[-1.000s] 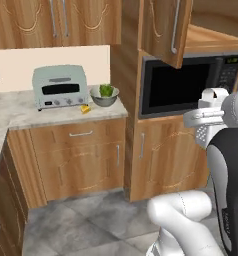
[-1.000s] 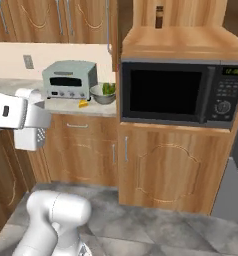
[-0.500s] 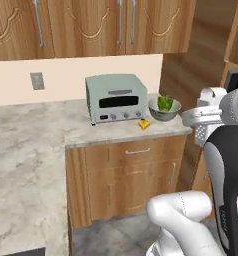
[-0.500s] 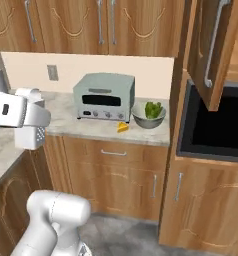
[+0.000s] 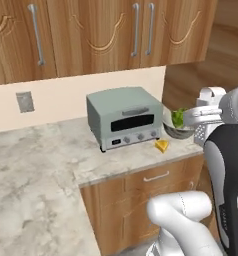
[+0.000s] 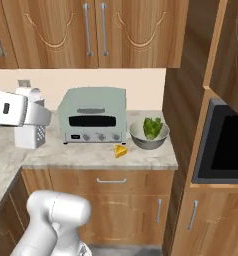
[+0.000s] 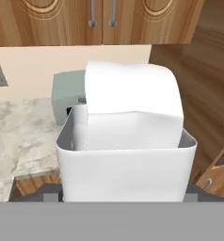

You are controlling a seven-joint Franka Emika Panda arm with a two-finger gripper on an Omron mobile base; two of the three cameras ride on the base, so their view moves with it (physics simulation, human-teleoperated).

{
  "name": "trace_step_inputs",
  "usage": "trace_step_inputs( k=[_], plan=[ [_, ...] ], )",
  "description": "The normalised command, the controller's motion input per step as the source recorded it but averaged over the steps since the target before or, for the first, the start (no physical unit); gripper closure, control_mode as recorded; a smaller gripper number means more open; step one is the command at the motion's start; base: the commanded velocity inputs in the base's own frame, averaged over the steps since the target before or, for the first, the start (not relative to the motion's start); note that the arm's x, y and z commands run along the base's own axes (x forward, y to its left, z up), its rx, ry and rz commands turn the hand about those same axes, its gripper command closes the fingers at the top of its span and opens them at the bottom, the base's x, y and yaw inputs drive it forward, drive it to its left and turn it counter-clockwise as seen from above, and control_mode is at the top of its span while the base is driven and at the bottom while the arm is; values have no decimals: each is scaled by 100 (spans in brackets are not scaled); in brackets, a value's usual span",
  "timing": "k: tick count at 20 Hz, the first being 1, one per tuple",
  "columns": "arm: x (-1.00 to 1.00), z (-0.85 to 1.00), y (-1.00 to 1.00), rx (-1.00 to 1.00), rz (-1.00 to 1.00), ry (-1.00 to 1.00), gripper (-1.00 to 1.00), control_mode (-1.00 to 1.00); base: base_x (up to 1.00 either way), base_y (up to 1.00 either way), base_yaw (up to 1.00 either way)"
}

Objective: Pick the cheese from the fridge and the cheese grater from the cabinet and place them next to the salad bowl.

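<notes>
Nearest the cameras, the pincer (image 6: 32, 131) is clamped on the cheese grater (image 6: 30, 131), carrying it upright in the air in front of the marbled desk (image 6: 93, 155); in the hand view the grater's white body (image 7: 128, 141) stands right up against the lens. Farther in, the cheese (image 6: 121, 150) lies on the desk near its front edge, just beside the salad bowl (image 6: 149, 136). The round grey bowl holds green leafy salad (image 6: 152, 127) and sits to the right of the grey-green toaster oven (image 6: 93, 115). Behind them all, wooden wall cabinets (image 6: 91, 30) hang above the pale wall.
</notes>
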Motion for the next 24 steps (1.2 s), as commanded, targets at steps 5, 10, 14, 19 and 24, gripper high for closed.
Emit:
trace_step_inputs(
  k=[5, 10, 14, 19, 24],
  plan=[
    [0, 0, 0, 0, 0, 0, 100, 100, 63, 7, -38],
    [0, 0, 0, 0, 0, 0, 100, 100, 47, 9, -3],
    [0, 0, 0, 0, 0, 0, 100, 100, -1, 0, 0],
    [0, 0, 0, 0, 0, 0, 100, 100, 0, 0, 0],
    [21, -2, 4, -4, 0, 23, 100, -100, 0, 0, 0]
  ],
)
